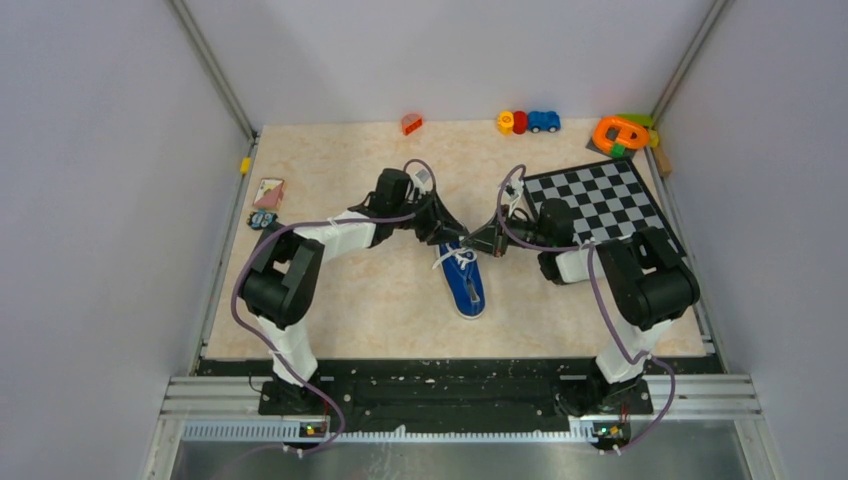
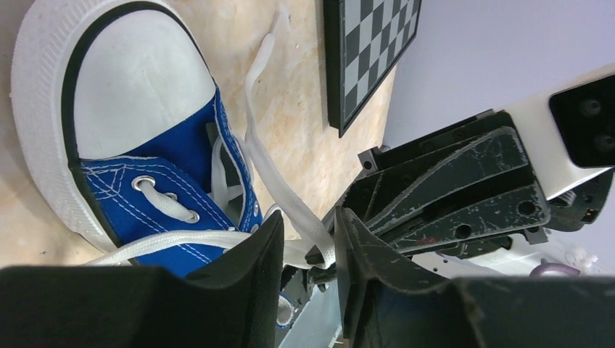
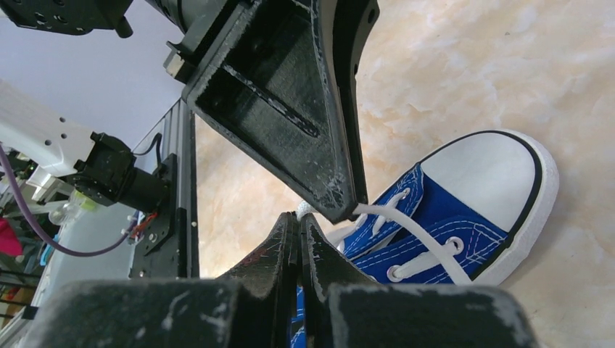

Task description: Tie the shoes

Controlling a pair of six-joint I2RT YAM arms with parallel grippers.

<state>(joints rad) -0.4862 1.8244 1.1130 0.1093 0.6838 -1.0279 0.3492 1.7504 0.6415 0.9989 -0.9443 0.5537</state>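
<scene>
The blue canvas sneaker [image 1: 466, 288] lies mid-table, its white toe cap away from the arms' bases. It also shows in the left wrist view [image 2: 174, 174] and the right wrist view [image 3: 435, 217]. My two grippers meet tip to tip just above its laced end. My left gripper [image 1: 453, 242] [image 2: 308, 225] is open, and a flat white lace [image 2: 272, 174] runs through the gap between its jaws without being pinched. My right gripper [image 1: 483, 243] [image 3: 299, 217] is shut, with a bit of white lace at its tips. Another lace [image 3: 417, 235] stretches up from the eyelets to the left finger [image 3: 319, 145].
A checkerboard [image 1: 600, 205] [image 2: 370, 51] lies back right, next to the right arm. Small toys line the back edge: an orange piece [image 1: 411, 124], a blue toy car [image 1: 544, 121] and an orange ring [image 1: 620, 132]. A card [image 1: 268, 190] lies at the left edge.
</scene>
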